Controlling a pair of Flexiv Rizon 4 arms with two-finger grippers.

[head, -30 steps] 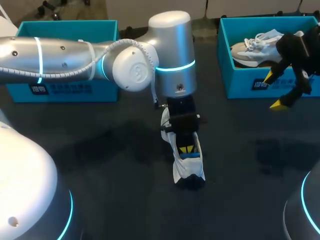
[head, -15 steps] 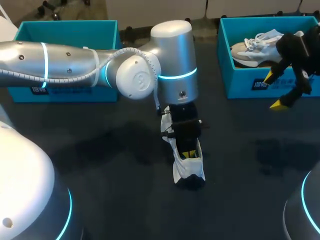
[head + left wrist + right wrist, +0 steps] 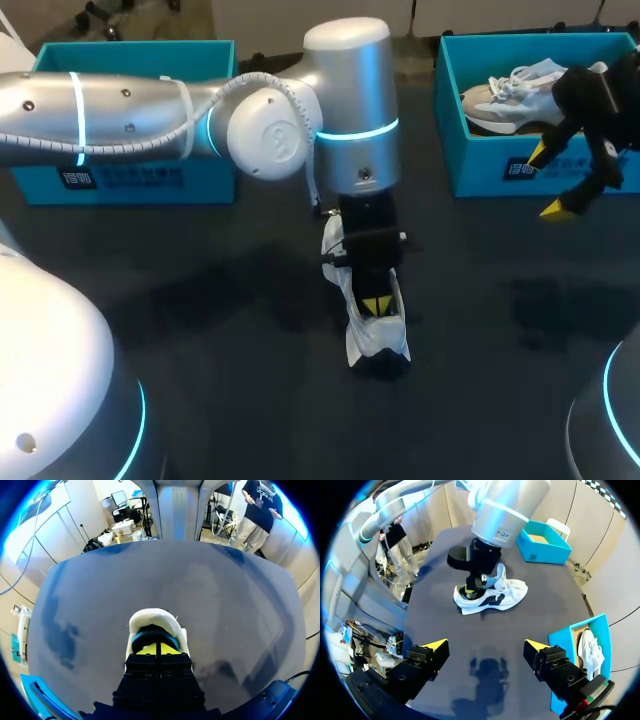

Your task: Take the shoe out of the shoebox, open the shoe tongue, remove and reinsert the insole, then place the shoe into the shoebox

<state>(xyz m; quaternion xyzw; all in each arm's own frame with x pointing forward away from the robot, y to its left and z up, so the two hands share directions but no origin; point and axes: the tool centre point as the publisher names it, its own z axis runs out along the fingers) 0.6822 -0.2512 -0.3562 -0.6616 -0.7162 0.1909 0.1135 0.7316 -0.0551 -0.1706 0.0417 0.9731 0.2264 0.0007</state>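
A white shoe [image 3: 378, 340] with dark trim lies on the dark table near the middle, also seen in the right wrist view [image 3: 507, 594]. My left arm comes down onto it from above. The left gripper [image 3: 375, 303] is shut, with its yellow tips together inside the shoe's opening. In the left wrist view the left gripper [image 3: 157, 650] sits just behind the white heel collar [image 3: 152, 617], over a dark lining. I cannot tell whether the tips pinch the insole. My right gripper [image 3: 548, 182] hangs open and empty in front of the right shoebox [image 3: 480, 165].
The right teal shoebox holds a second pale shoe [image 3: 505, 95]. An empty teal shoebox [image 3: 200, 185] stands at the back left, partly behind my left arm, and appears beyond the shoe in the right wrist view [image 3: 542, 547]. Bare table [image 3: 485, 630] lies between the right gripper [image 3: 485, 647] and the shoe.
The left gripper dipped a little deeper into the shoe, then rose slightly, its wrist shifting a bit to the right. The right arm and the shoe have stayed in place.
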